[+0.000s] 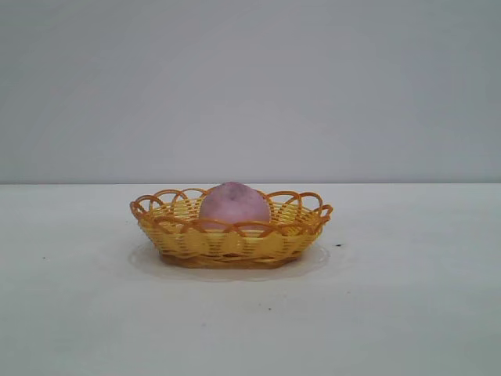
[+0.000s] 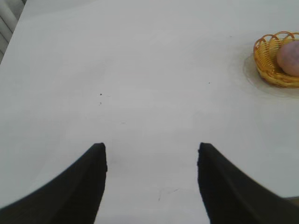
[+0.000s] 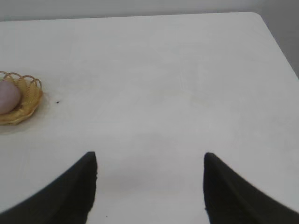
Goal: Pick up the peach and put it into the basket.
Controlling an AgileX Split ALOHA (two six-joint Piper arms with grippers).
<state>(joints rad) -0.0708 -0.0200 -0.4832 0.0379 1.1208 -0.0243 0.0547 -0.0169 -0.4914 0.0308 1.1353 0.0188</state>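
The peach (image 1: 233, 205) sits inside the basket (image 1: 235, 243), roughly in the middle of it, its rounded top rising above the looped rim. The basket rests flat on the white table (image 1: 407, 313), so the fruit has walls all round and nothing to roll against; from here the job looks done.

Neither arm shows in the outside view, which fits two arms pulled well away from the work. The left gripper (image 2: 152, 154) hangs over bare tabletop with its two dark fingers spread apart and nothing between them; the basket lies well off at the edge of what its wrist camera sees. The right gripper (image 3: 149, 161) is in much the same pose on the other side: fingers parted, empty, angled down at plain table, the basket and its peach well apart from it.

I'd judge both are simply parked clear so the basket stands unobstructed, and no further move seems called for unless the peach needs to be checked
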